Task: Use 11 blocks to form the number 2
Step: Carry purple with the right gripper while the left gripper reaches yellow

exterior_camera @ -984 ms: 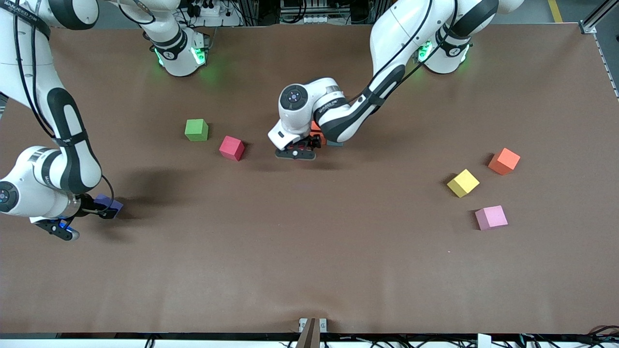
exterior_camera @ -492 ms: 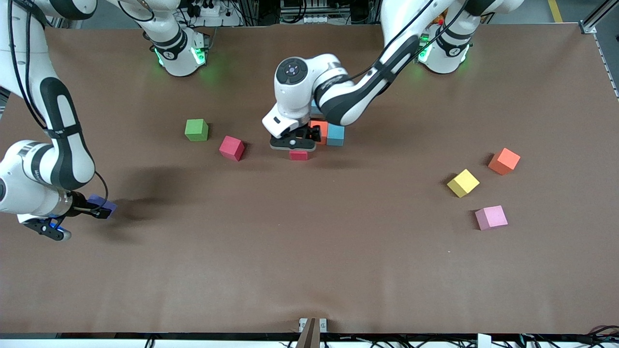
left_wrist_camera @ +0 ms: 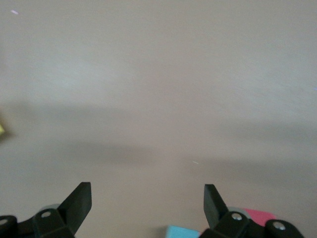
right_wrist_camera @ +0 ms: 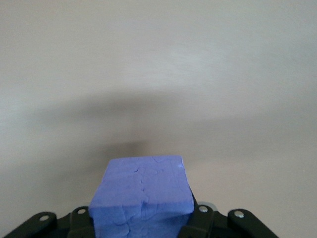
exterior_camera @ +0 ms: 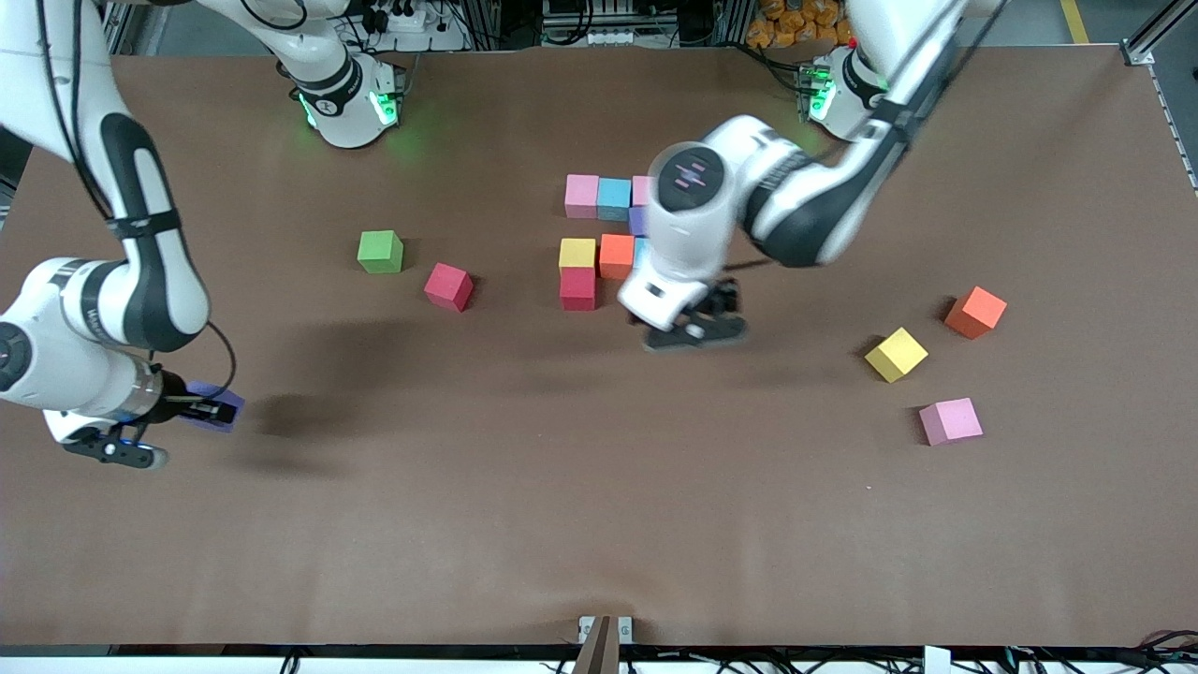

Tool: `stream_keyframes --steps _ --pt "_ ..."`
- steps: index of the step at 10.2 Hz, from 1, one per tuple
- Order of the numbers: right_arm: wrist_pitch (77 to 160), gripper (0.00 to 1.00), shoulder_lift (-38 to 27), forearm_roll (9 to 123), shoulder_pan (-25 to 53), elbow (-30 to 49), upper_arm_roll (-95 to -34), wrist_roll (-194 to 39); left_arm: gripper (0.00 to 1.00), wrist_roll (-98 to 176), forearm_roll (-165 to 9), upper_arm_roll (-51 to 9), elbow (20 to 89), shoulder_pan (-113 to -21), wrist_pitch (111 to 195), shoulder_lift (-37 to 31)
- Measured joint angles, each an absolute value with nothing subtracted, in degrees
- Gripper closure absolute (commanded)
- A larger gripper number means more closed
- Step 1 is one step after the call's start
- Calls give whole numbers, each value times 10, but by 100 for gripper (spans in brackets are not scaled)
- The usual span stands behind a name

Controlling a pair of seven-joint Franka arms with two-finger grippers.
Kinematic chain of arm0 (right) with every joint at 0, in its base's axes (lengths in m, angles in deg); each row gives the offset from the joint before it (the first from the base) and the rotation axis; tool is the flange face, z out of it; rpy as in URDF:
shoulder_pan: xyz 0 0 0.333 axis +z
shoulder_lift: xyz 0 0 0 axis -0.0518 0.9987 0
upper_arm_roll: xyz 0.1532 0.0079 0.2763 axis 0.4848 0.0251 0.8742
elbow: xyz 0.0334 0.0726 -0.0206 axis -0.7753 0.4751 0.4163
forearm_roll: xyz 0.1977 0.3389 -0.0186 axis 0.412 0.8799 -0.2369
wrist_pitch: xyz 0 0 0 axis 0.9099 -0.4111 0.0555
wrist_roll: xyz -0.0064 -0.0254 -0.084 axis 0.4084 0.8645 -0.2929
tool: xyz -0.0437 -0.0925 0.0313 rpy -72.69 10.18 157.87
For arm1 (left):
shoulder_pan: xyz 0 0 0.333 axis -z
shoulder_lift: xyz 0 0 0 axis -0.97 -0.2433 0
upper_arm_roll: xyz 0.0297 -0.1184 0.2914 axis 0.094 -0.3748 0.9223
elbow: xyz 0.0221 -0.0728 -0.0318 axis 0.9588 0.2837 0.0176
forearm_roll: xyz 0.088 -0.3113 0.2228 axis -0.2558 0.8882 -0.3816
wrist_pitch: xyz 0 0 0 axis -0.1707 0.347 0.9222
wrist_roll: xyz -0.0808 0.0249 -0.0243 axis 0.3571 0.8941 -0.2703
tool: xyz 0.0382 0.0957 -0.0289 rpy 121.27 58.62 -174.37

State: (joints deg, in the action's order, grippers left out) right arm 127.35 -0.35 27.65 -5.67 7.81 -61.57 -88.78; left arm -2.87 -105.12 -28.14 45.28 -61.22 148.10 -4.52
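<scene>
Front view: the number 2 (exterior_camera: 599, 248) sits mid-table, partly built, its pink-blue top row farthest from the camera so new cubes can join nearer down. Left gripper (exterior_camera: 694, 331) hangs empty, fingers spread, over bare table beside it. Right gripper (exterior_camera: 201, 408), pointing straight down, clamps a purple block (right_wrist_camera: 141, 191) at the right arm's end, presumably next in.

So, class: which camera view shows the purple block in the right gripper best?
The right wrist view: the purple block sits at its bottom centre, clamped. The front view shows only a sliver at the right gripper. The left wrist view shows none.
</scene>
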Motion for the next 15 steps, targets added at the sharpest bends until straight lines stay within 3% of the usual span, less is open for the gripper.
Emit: stream_keyframes --steps 6,11,15 --pt "1277 45 -19 305 101 76 -613 -978 0 272 -1049 -283 530 -759 1453 -21" --pt "1313 45 14 342 229 50 -613 -983 0 460 -1049 -282 724 -892 1624 63" --pt "1317 45 81 342 304 -21 -616 -1046 0 595 -1049 -282 765 -939 1703 40"
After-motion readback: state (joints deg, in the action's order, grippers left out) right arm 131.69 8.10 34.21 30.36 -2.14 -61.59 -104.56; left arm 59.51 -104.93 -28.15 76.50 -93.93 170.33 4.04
